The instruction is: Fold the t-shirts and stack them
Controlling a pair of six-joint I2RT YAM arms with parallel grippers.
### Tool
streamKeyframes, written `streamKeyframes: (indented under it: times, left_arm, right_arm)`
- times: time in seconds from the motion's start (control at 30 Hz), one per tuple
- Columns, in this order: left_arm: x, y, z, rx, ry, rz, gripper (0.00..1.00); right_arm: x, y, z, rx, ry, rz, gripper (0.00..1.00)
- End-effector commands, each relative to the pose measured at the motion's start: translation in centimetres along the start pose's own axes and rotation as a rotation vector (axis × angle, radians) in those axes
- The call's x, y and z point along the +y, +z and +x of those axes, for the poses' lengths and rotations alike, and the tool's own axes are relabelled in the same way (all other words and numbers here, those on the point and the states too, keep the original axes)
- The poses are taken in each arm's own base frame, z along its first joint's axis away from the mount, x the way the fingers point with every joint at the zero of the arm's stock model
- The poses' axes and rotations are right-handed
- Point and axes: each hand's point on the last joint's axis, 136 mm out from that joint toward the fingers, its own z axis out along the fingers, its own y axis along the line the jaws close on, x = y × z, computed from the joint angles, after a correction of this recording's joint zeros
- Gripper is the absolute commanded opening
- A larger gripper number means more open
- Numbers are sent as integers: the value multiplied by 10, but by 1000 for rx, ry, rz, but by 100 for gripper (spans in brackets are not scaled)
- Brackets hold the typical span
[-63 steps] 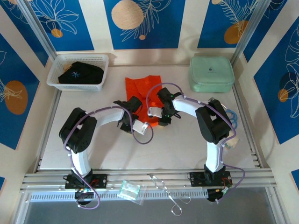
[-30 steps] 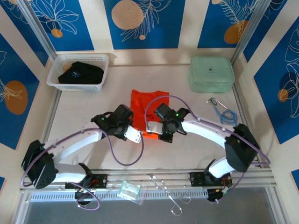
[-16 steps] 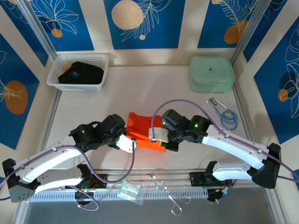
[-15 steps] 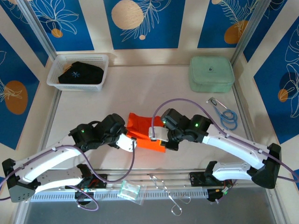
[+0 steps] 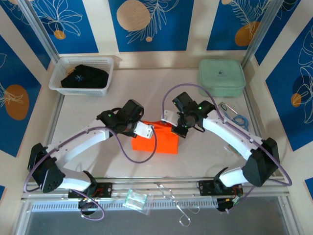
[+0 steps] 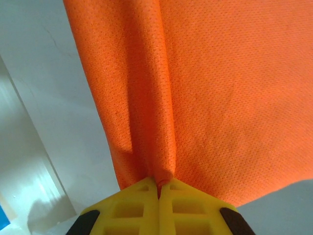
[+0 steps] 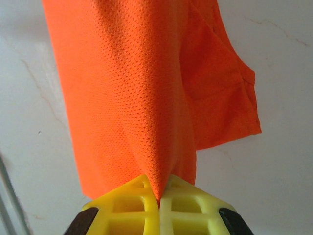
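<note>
The bright orange t-shirt (image 5: 155, 141) hangs between my two grippers over the middle of the table, its lower part resting on the surface. My left gripper (image 5: 147, 129) is shut on its left top corner; the cloth (image 6: 205, 88) runs up from the yellow fingers (image 6: 139, 205). My right gripper (image 5: 172, 130) is shut on the right top corner, with the shirt (image 7: 132, 88) and a sleeve hanging away from its fingers (image 7: 183, 205). A black t-shirt (image 5: 84, 77) with a light-blue mark lies in the white basket (image 5: 83, 73).
A pale green zipped case (image 5: 221, 77) sits at the back right. A blue cable loop (image 5: 238, 120) lies by the right edge. A small clear packet (image 5: 135, 199) and wire pieces lie on the front rail.
Both grippers rose over the table's middle, lifting the orange shirt's edge so it now hangs down from them.
</note>
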Motion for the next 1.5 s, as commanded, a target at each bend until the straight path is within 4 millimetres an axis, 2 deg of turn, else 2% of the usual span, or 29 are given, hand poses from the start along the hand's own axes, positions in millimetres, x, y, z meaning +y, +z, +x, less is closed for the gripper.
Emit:
streamKeyframes:
  times: [0.0, 0.2, 0.33, 0.53, 0.73, 0.83, 0.9, 0.97, 1.03, 1.13, 1.2, 1.23, 1.27, 1.37, 1.47]
  left_arm:
    - [12, 8, 10, -5, -12, -1, 0]
    - [14, 44, 30, 13, -53, 28, 0]
    - [20, 75, 39, 41, -69, 8, 0]
    - [11, 117, 52, 95, -100, 42, 0]
    - [2, 136, 62, 138, -109, 55, 0]
    - [1, 140, 62, 138, -112, 50, 0]
    - [5, 142, 62, 142, -121, 38, 0]
    - [10, 143, 63, 148, -133, 15, 28]
    - [23, 141, 64, 149, -152, -45, 42]
    - [48, 127, 65, 149, -191, -164, 52]
    - [75, 110, 73, 183, -235, -300, 57]
    - [87, 100, 77, 203, -258, -357, 59]
    - [100, 87, 82, 224, -286, -420, 60]
    - [131, 40, 94, 254, -386, -598, 64]
    - [147, -16, 101, 218, -521, -739, 68]
  right_arm:
    - [-18, 1, -14, -52, 1, -11, 0]
    - [-50, 28, -19, -41, 37, -27, 0]
    - [-75, 55, -17, -7, 87, -19, 0]
    - [-100, 92, -21, 0, 105, 1, 0]
    - [-110, 122, -13, 28, 138, -10, 0]
    - [-112, 131, -7, 56, 159, -7, 0]
    - [-114, 135, -3, 72, 177, 1, 4]
    - [-115, 135, -1, 78, 198, 9, 13]
    - [-118, 134, -1, 75, 225, 28, 28]
    - [-130, 123, -8, 45, 278, 76, 43]
    - [-143, 106, -16, 11, 336, 116, 79]
    - [-149, 96, -20, -8, 360, 131, 90]
    - [-155, 83, -26, -36, 385, 157, 95]
    - [-164, 35, -44, -144, 434, 218, 95]
    - [-162, -21, -56, -259, 519, 268, 100]
